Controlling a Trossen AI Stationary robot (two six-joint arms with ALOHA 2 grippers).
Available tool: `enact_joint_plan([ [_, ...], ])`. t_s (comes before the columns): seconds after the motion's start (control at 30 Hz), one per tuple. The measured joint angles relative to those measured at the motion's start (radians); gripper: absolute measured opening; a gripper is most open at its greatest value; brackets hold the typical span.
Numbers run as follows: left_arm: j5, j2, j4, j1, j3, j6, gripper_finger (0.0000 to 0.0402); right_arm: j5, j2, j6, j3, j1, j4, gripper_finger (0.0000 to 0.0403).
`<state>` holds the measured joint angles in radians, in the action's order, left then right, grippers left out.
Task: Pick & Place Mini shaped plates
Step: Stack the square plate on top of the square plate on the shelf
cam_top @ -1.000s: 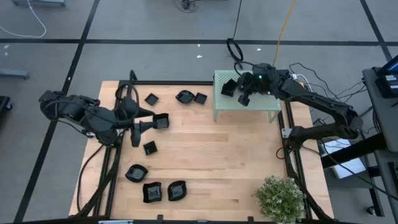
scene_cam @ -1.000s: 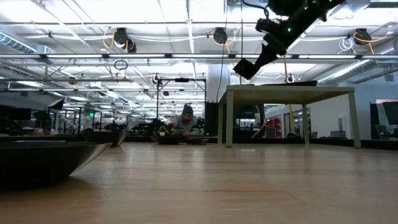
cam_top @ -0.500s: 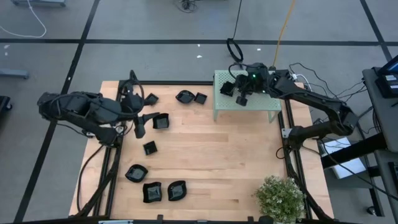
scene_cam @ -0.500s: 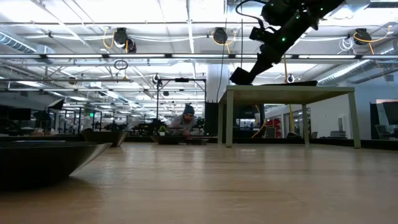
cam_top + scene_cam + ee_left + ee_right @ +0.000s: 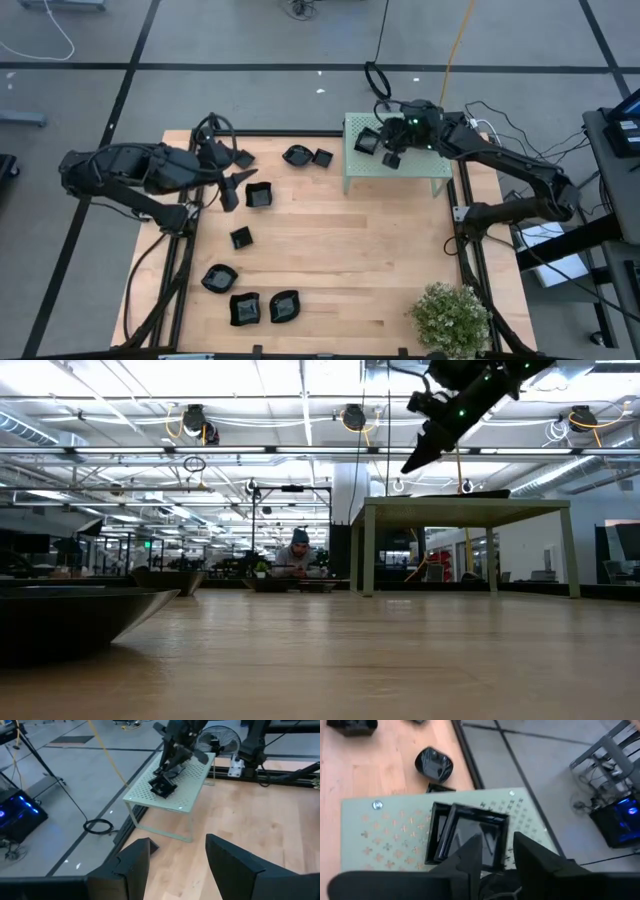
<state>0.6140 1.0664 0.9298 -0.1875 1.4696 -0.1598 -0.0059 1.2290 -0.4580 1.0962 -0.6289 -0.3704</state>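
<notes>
Mini shaped plates lie in two places: most are scattered over the wooden bench (image 5: 350,250), and two square ones rest on the pale green perforated stand (image 5: 420,165) at the far right of the bench. Largest first: the bench carries a potted plant (image 5: 450,318) at its near right corner; the stand holds the stacked square plates (image 5: 470,837), one overlapping the other. My right gripper (image 5: 392,152) hangs just above that pair, fingers slightly apart and holding nothing; I judge the release step complete, the plate delivered. My left gripper (image 5: 228,188) hovers over the far left of the bench, fingers half open and empty, just beside a square plate (image 5: 259,195). Loose plates remain: one near the far left edge (image 5: 243,158), a rounded one and a square one (image 5: 322,157) next to the stand, a small square one (image 5: 240,237) mid-left, and three (image 5: 250,309) at the near edge. Next move, as I judge it: lift my right gripper clear of the stand, then lower my left gripper onto the adjacent square plate, straddling one wall.
</notes>
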Motion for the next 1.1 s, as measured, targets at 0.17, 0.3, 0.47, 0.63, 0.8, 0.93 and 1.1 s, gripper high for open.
enact_joint_plan([
  [0.17, -0.001, 0.0, -0.041, 0.005, 0.0, -0.007, 0.0198, 0.0, -0.071, 0.0, 0.0, 0.003, 0.003, 0.0109],
  [0.3, -0.002, 0.001, -0.138, 0.005, 0.0, -0.057, 0.0198, -0.003, -0.123, 0.018, 0.0, 0.005, 0.034, 0.0109],
  [0.47, -0.002, 0.002, -0.25, 0.005, 0.0, -0.097, 0.0198, -0.003, -0.161, 0.086, 0.0, 0.005, 0.08, 0.0109],
  [0.63, -0.003, 0.002, -0.282, 0.004, 0.0, -0.108, 0.0198, 0.0, -0.179, 0.103, 0.0, 0.005, 0.08, 0.0109],
  [0.8, -0.003, 0.002, -0.288, 0.004, 0.0, -0.112, 0.0198, 0.002, -0.185, 0.103, 0.0, 0.005, 0.081, 0.0109],
  [0.93, -0.003, 0.014, -0.289, 0.004, 0.0, -0.124, 0.0198, 0.002, -0.184, 0.102, 0.0, 0.005, 0.08, 0.0109],
  [1.1, -0.003, 0.057, -0.294, 0.004, 0.0, -0.108, 0.0198, 0.002, -0.173, 0.108, 0.0, 0.005, 0.08, 0.0109],
])
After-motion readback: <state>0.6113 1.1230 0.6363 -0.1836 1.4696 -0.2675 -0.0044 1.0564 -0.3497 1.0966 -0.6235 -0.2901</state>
